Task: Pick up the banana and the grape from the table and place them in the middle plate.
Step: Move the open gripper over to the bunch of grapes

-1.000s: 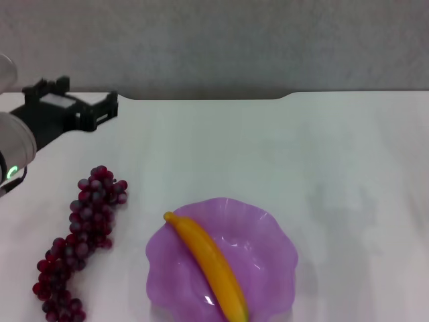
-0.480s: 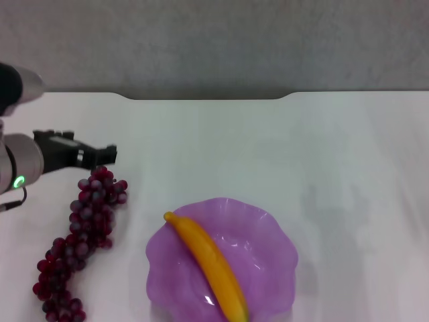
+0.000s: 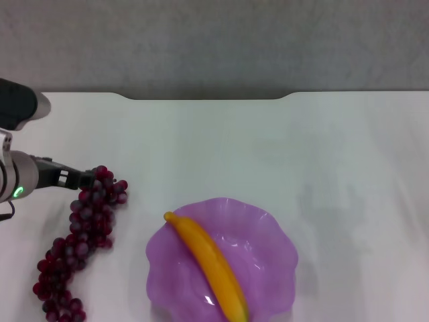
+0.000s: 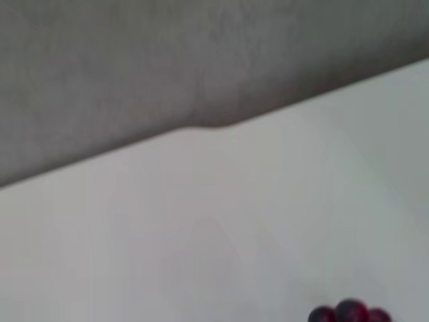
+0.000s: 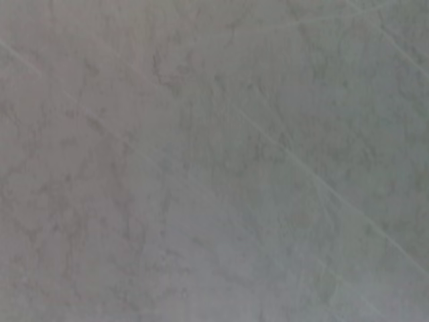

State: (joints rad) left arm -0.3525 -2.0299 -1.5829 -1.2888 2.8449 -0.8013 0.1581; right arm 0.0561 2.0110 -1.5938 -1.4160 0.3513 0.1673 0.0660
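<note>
The yellow-orange banana lies slantwise inside the light purple middle plate at the near centre of the white table. The bunch of dark red grapes lies on the table to the left of the plate, running from far to near. My left gripper is low over the table, at the far left end of the bunch, touching or almost touching its top grapes. A few grapes show in the left wrist view. My right gripper is out of view; its wrist view shows only a grey surface.
The table's far edge has a notch with a grey wall behind it. The left arm reaches in from the left edge.
My left gripper has come down and toward me, from high near the far left of the table to the top end of the grape bunch. Grapes, banana and plate have not moved.
</note>
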